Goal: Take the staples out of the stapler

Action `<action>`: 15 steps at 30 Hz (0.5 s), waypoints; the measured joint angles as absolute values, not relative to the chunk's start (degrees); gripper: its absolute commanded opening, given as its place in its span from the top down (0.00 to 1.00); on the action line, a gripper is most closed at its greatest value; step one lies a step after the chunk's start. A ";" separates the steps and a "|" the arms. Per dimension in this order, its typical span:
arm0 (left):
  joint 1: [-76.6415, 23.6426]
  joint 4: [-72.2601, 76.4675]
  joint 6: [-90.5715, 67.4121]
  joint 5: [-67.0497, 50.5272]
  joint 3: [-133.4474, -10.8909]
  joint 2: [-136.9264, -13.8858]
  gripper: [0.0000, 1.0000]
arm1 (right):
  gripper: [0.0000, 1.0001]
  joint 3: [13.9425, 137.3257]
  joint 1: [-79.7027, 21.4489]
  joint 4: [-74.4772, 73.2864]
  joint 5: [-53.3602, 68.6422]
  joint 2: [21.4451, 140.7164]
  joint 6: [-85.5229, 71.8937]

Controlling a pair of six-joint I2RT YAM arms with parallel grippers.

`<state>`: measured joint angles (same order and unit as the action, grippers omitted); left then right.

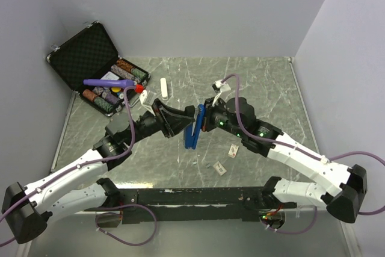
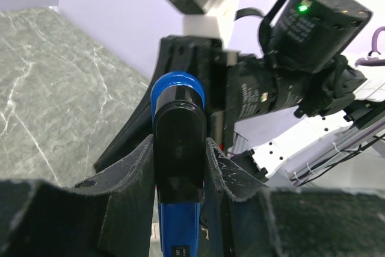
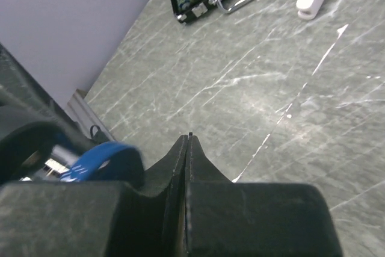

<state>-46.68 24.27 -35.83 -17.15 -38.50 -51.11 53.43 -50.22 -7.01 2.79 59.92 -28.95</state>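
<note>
While the left gripper (image 2: 178,176) clamped the stapler (image 2: 178,148) between its two black fingers (image 2: 135,176), the blue body with its black end sat over mid-table between the two arms; it was held well clear of the surface. The right gripper (image 3: 189,142) had its jaws pressed flat together with nothing between them, its tips just beside the stapler's rounded blue end. On the marbled grey-green table (image 1: 264,88), an open black case (image 1: 90,58) of coloured chips lay at the far left corner, with a white bar (image 1: 163,87) near it. Two small paper scraps (image 1: 233,150) lay closer to the arm bases, well apart from the stapler.
</note>
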 measured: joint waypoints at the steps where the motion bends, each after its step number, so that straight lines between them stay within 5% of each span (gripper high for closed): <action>1: -46.65 24.88 -35.86 -17.19 -38.50 -51.29 0.99 | 1.00 53.76 -50.22 -6.90 3.20 60.77 -29.12; 15: -45.45 25.82 -34.44 -17.37 -39.35 -53.34 0.99 | 1.00 63.22 -50.26 -16.29 2.66 67.00 -24.08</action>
<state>-45.45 25.82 -34.44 -17.37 -39.35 -53.34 63.22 -50.26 -16.29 2.66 67.00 -24.08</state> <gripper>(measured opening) 0.364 0.007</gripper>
